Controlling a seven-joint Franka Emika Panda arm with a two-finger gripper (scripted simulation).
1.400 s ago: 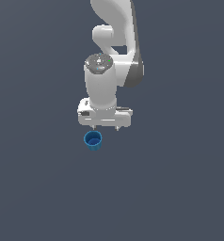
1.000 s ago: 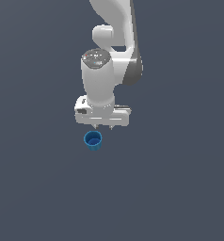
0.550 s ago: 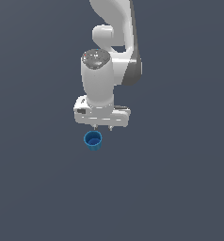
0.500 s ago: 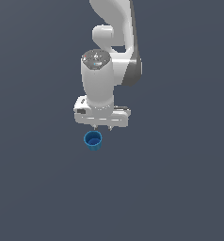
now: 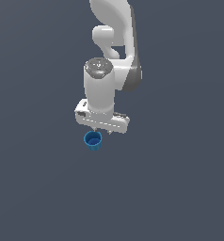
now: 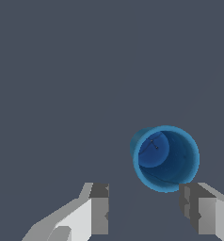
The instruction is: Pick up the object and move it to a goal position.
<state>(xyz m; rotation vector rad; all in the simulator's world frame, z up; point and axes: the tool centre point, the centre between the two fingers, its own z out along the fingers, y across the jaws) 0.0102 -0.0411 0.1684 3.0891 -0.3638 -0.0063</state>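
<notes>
early in the task, by the look of it: blue cup upright on the plain grey floor, untouched, nowhere near any edge in view. pincer spread wide and empty, hovering just above the cup and off to one side. fingertips apart, not yet astride it. left to do: centring, descent, closing, lifting, carrying to a goal not visible here.
</notes>
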